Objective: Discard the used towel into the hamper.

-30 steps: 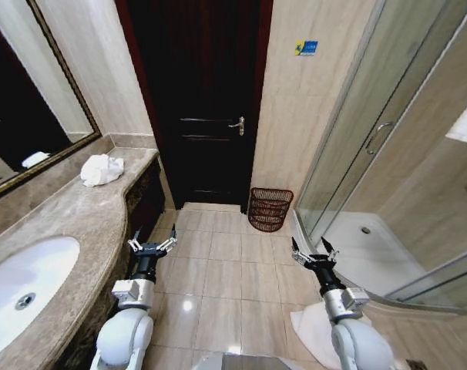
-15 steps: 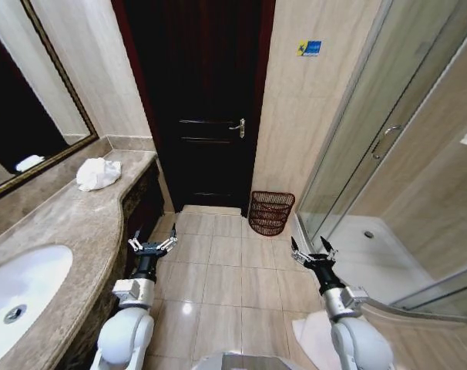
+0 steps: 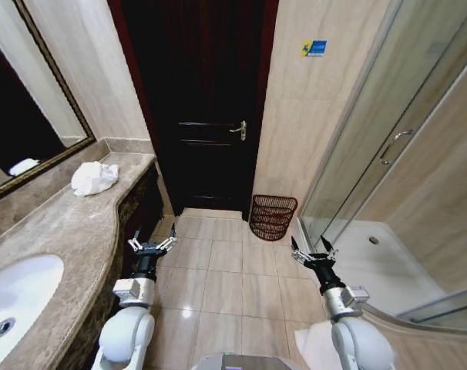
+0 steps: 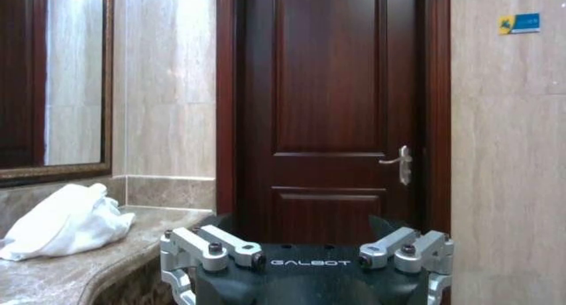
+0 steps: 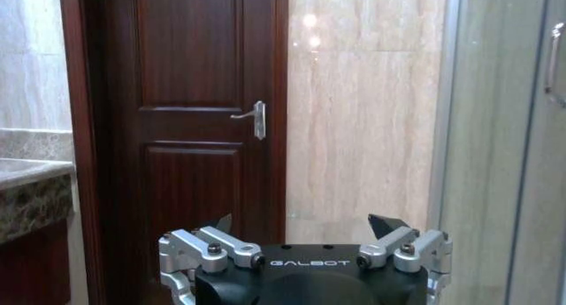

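A crumpled white towel [image 3: 93, 178] lies on the far end of the marble counter [image 3: 79, 231], by the mirror; it is also in the left wrist view as the towel [image 4: 62, 221]. The hamper [image 3: 273, 216], a dark reddish-brown wire basket, stands on the floor against the wall right of the dark door. My left gripper [image 3: 151, 242] is held low beside the counter's front, open and holding nothing. My right gripper [image 3: 313, 250] is held low over the floor tiles, open and holding nothing. Both are well short of the towel and the hamper.
A dark wooden door [image 3: 195, 108] stands shut straight ahead. A glass shower enclosure [image 3: 388, 177] fills the right side. A white sink [image 3: 18, 297] is set in the counter at near left. A pale mat [image 3: 314, 343] lies on the floor by my right arm. Beige floor tiles [image 3: 226, 277] lie between.
The whole picture has shifted: the camera has edged slightly forward, so the sink and the towel sit further left. Both arms keep their pose.
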Tool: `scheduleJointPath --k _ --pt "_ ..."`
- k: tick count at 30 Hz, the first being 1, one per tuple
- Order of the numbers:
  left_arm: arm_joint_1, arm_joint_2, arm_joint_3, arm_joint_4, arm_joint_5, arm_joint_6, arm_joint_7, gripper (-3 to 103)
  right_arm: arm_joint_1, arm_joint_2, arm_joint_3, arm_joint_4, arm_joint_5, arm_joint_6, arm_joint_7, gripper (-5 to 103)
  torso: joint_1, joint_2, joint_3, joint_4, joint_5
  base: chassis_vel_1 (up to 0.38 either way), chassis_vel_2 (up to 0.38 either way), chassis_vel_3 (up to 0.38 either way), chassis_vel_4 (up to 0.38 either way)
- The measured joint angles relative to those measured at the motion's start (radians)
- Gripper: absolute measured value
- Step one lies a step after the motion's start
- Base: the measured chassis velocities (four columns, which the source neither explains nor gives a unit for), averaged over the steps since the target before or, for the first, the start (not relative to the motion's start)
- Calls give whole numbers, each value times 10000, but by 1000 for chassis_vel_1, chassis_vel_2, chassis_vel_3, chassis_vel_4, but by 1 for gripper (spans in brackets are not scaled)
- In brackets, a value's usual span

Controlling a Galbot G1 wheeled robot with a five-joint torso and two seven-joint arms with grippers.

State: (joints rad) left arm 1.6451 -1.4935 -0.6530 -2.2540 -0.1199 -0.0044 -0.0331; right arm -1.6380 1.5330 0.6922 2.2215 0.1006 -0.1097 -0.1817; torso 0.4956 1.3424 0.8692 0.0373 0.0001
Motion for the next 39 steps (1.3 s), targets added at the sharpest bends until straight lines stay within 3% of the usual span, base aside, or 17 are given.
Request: scheduleJointPath --k 20,28,35,39 --pt "15 24 -18 69 27 -24 10 100 -34 75 10 -112 -35 119 -22 100 -1 0 0 2 0 -12 147 140 -22" --pt "-289 355 -20 273 -110 157 -240 100 375 113 48 -140 17 -399 73 100 -1 0 0 2 -3 -21 134 128 -20" --pt "-325 543 -2 81 -127 430 -296 100 541 -220 201 -172 115 -565 70 100 0 0 0 0 0 -68 110 100 -57" --pt "-503 227 -16 301 142 438 -359 100 681 -459 210 -220 467 -643 58 100 -1 0 0 1 0 -54 107 107 -35"
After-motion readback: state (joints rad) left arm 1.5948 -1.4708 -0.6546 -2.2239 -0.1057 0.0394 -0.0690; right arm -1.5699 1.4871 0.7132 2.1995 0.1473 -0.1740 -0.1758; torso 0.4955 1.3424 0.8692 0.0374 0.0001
